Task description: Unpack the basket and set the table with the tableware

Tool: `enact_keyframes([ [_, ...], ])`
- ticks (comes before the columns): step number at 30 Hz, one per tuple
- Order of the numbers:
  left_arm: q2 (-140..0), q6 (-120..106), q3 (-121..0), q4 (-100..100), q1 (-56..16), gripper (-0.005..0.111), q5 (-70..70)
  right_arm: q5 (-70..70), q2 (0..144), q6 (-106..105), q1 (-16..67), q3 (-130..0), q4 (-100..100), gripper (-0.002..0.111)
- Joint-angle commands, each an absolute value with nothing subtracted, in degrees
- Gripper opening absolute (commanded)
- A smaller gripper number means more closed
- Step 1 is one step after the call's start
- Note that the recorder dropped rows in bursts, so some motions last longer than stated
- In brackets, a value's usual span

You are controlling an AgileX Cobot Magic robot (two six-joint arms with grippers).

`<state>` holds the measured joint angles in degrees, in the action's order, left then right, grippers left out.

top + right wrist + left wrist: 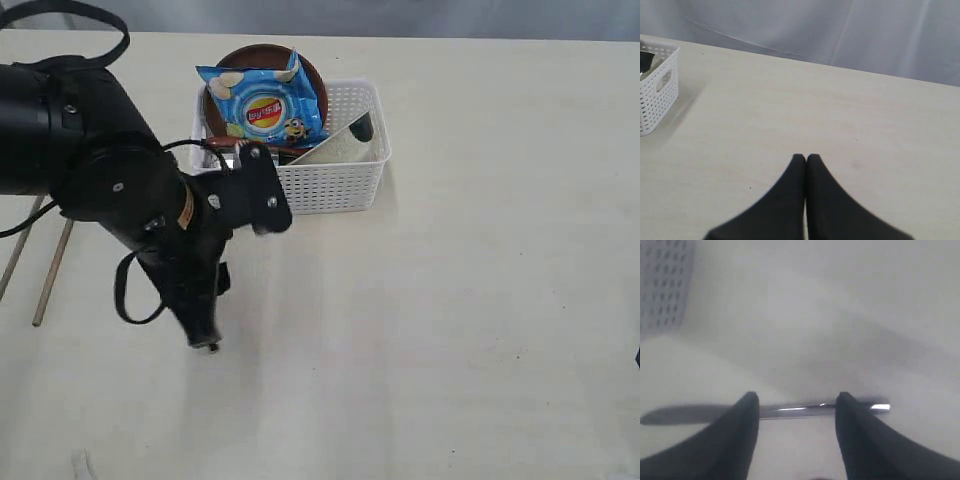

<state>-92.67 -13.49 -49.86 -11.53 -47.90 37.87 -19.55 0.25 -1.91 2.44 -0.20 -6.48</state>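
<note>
My left gripper (797, 399) points down at the table (450, 300) in front of the basket (340, 185), jaws open. A steel utensil (805, 410) lies flat on the table just past the fingertips, running across both; it is the knife, and no finger presses on it. In the exterior view the left gripper (207, 343) hides it. The white basket holds the brown plate (262, 55), the pale bowl (340, 148) and a blue chip bag (265, 105). My right gripper (806, 157) is shut and empty over bare table.
Two wooden chopsticks (52, 270) lie at the far left edge of the table. The basket's end wall (657, 92) shows at the side of the right wrist view. A grey cloth backdrop (840, 30) hangs behind the table's far edge.
</note>
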Motion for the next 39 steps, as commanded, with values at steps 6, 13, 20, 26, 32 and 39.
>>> enact_keyframes([
  [6,-91.82,27.02,-56.08,-11.77,-43.98,0.046,36.47,-19.4,0.0,-1.87,2.41,0.0,-6.82,0.0],
  [13,-95.94,21.55,-67.73,-11.0,-38.96,0.032,38.41,-19.4,0.0,-1.87,2.41,0.0,-6.82,0.0],
  [20,-107.61,-12.18,-83.52,2.74,-33.43,0.049,49.71,-19.4,0.0,-1.87,2.41,0.0,-6.82,0.0],
  [26,-109.79,-29.05,-83.4,-4.42,-33.88,0.049,42.28,-19.4,0.0,-1.87,2.41,0.0,-6.82,0.0],
  [32,-111.19,-24.33,-83.04,-10.07,-33.88,0.049,35.76,-19.4,0.0,-1.87,2.41,0.0,-6.82,0.0],
  [39,-113.7,-27.72,-83.04,-7.34,-33.88,0.049,35.78,-19.4,0.0,-1.87,2.41,0.0,-6.82,0.0],
])
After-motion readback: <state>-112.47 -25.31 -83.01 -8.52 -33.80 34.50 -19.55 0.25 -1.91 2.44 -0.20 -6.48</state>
